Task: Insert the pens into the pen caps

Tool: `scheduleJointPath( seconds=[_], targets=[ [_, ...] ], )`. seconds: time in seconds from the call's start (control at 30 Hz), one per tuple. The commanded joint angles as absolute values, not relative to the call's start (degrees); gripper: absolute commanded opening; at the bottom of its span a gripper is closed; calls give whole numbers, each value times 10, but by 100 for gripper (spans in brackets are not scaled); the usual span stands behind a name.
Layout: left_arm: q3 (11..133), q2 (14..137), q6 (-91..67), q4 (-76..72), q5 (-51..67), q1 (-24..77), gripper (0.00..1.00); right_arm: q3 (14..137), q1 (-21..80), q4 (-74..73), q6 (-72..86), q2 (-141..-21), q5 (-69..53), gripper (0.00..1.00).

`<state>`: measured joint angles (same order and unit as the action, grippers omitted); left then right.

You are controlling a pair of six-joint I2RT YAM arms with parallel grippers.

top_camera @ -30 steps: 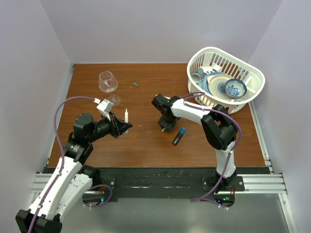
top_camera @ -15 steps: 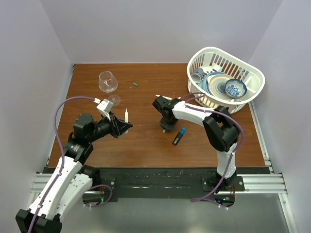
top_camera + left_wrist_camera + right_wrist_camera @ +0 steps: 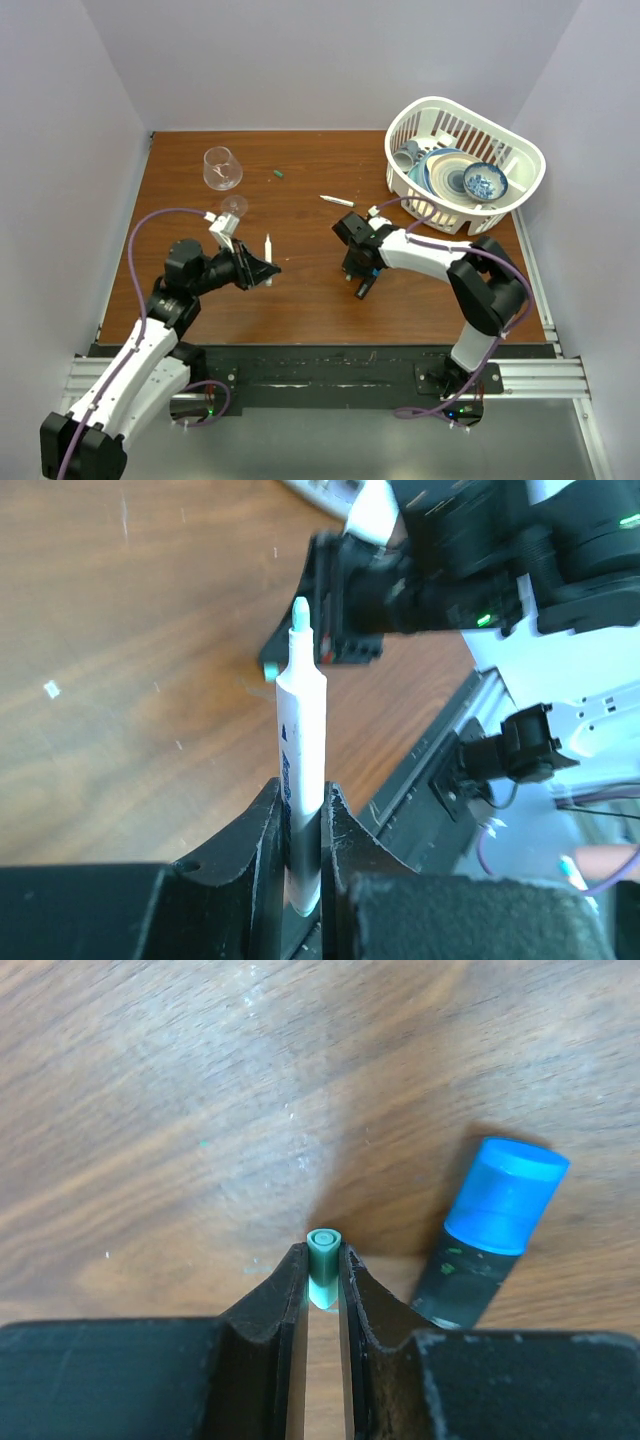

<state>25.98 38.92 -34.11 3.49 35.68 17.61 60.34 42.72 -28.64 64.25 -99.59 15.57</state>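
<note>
My left gripper [image 3: 302, 795] is shut on a thin white pen [image 3: 303, 730], which stands tip up left of centre [image 3: 268, 247]. My right gripper [image 3: 322, 1260] is shut on a tiny green cap [image 3: 323, 1260] just above the wood, at mid-table [image 3: 360, 270]. Right beside it lies the black marker [image 3: 465, 1285] with the blue cap [image 3: 505, 1195] on its end. A second white pen [image 3: 337, 200] lies flat behind the right arm. Another green cap [image 3: 278, 173] lies far back near the glass.
A wine glass [image 3: 222, 168] stands at the back left. A white basket [image 3: 520, 185] of dishes fills the back right corner. The brown table [image 3: 300, 290] has white walls on both sides and a black rail along its near edge.
My right gripper has shut on the green cap and moved right and nearer, beside the marker, uncovering the second white pen. My left arm has carried its pen slightly right.
</note>
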Motion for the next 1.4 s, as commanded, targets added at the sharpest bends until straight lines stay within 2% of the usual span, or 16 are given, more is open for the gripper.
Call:
scheduleJointPath(
  seconds=[0.0, 0.3, 0.7, 1.37],
  targets=[
    [207, 403, -418, -86, 391, 186, 0, 596, 431, -256, 585, -942, 164, 0],
    [127, 441, -494, -223, 419, 203, 0, 603, 448, -207, 576, -852, 123, 0],
    [80, 512, -571, -400, 448, 236, 0, 637, 497, -116, 580, -800, 91, 0],
    [83, 533, -580, -436, 481, 237, 0, 626, 526, -21, 573, -796, 34, 0]
  ],
)
